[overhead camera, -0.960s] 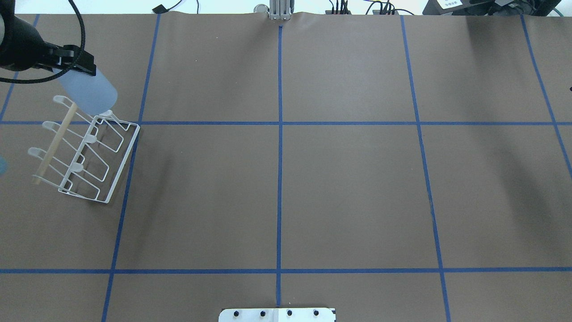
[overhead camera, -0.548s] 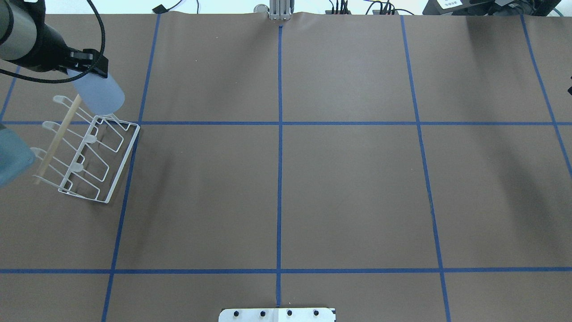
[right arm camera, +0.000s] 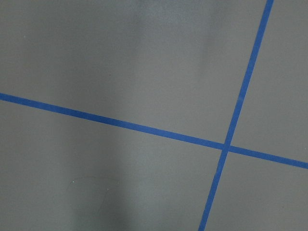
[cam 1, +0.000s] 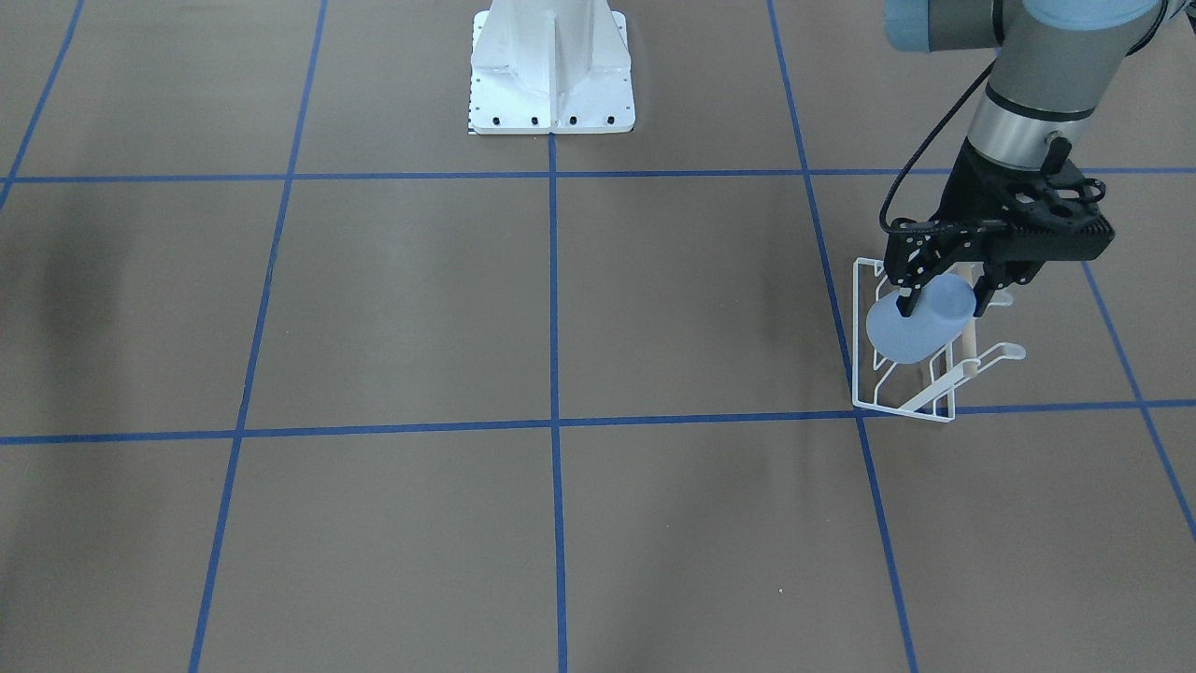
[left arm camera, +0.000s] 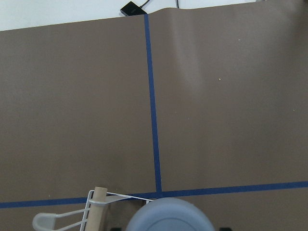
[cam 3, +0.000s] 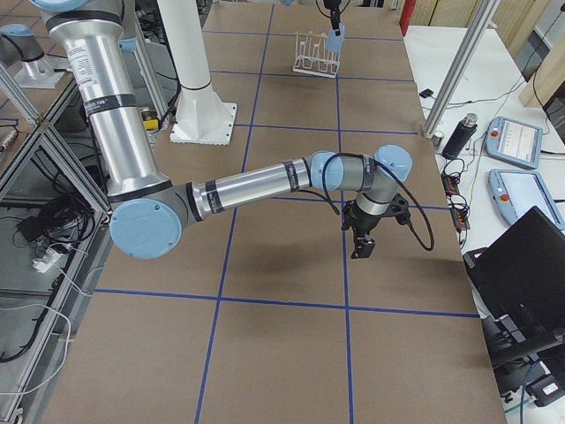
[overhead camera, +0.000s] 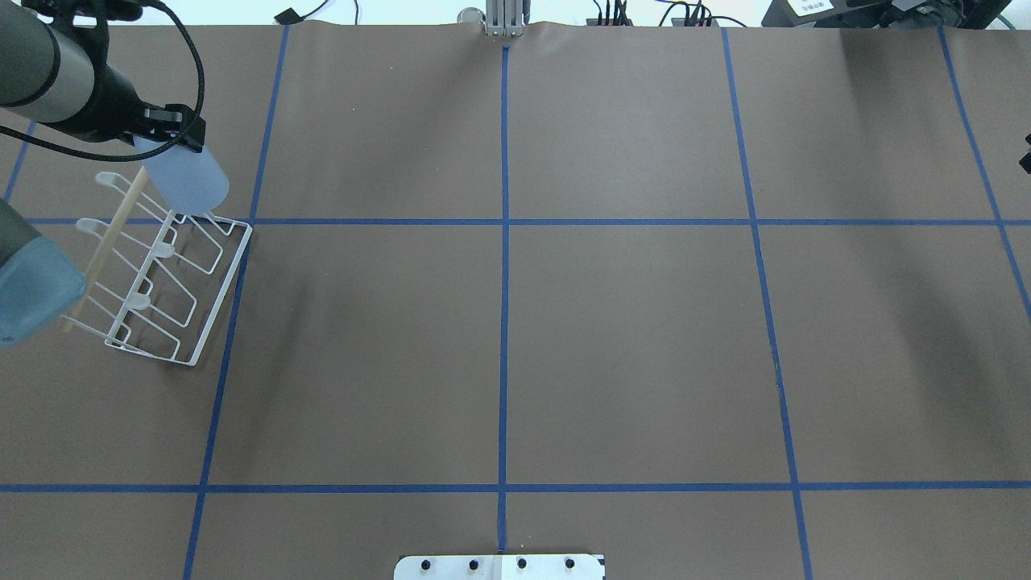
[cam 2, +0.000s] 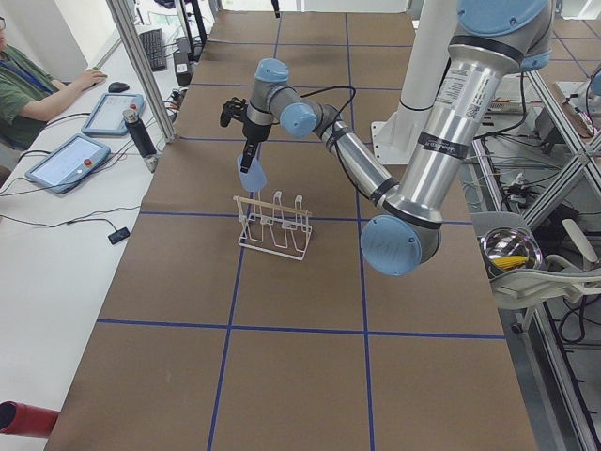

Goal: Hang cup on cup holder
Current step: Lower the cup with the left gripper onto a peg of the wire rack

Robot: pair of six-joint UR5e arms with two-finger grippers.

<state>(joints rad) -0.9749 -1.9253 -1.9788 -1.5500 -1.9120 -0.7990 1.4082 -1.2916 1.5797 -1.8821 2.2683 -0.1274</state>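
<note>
My left gripper (overhead camera: 171,143) (cam 1: 939,301) is shut on the light blue cup (overhead camera: 191,179) (cam 1: 911,329). It holds the cup tilted, just above the far end of the white wire cup holder (overhead camera: 173,266) (cam 1: 899,400). The holder stands at the table's left side, with its wooden dowel (overhead camera: 109,242) on top. The cup (cam 2: 252,175) hangs over the holder (cam 2: 274,230) in the exterior left view. The left wrist view shows the cup's end (left arm camera: 171,217) beside the dowel tip (left arm camera: 99,192). My right gripper (cam 3: 362,244) hovers over bare table at the right end. It is open.
The left arm's blue elbow (overhead camera: 28,282) overhangs the holder's left edge. The robot's white base plate (overhead camera: 499,566) (cam 1: 551,84) is at the near middle. Blue tape lines (overhead camera: 504,242) grid the brown table. An operator (cam 2: 28,85) and tablets (cam 2: 70,162) sit beyond the far edge.
My left gripper has carried the cup a little to the right and lower, over the holder's far end. The arm's elbow has come into the overhead view at the left edge.
</note>
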